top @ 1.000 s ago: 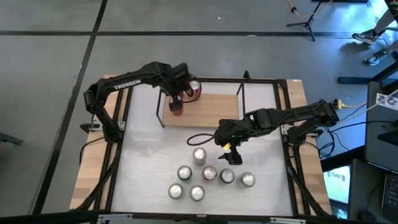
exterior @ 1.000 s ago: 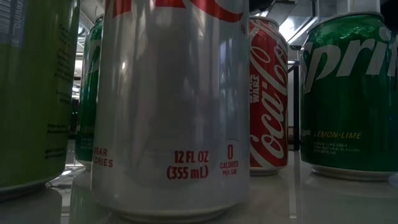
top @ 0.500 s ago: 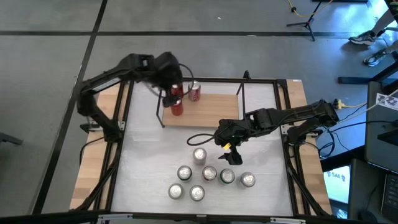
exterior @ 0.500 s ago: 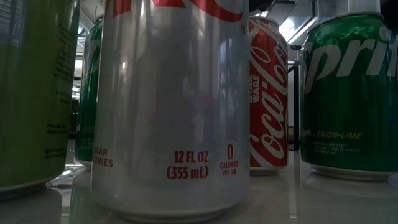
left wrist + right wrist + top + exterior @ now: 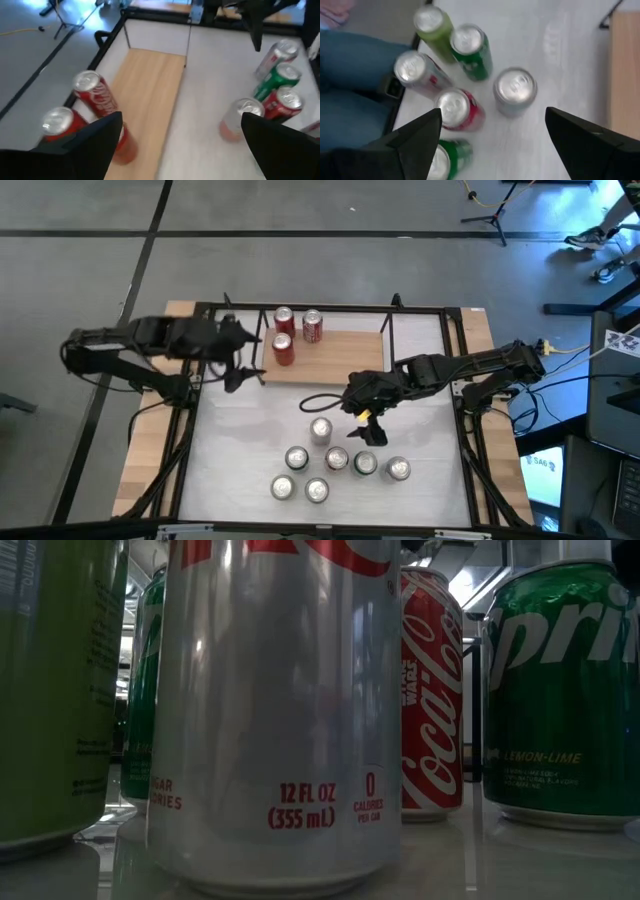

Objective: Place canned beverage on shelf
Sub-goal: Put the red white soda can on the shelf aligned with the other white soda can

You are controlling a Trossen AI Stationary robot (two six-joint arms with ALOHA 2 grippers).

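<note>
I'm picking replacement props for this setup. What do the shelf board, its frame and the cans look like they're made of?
The shelf board looks like light, matte wood: pale tan with faint grain in the left wrist view. Its frame seems thin black metal rod, though paint hides the material. The cans, such as the silver can, look like thin printed aluminium: glossy sides, bright metal tops.

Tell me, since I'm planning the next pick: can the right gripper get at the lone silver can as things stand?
Probably yes. The right gripper hangs open just beside the silver can, which stands apart from the other cans, with bare table around it.
</note>
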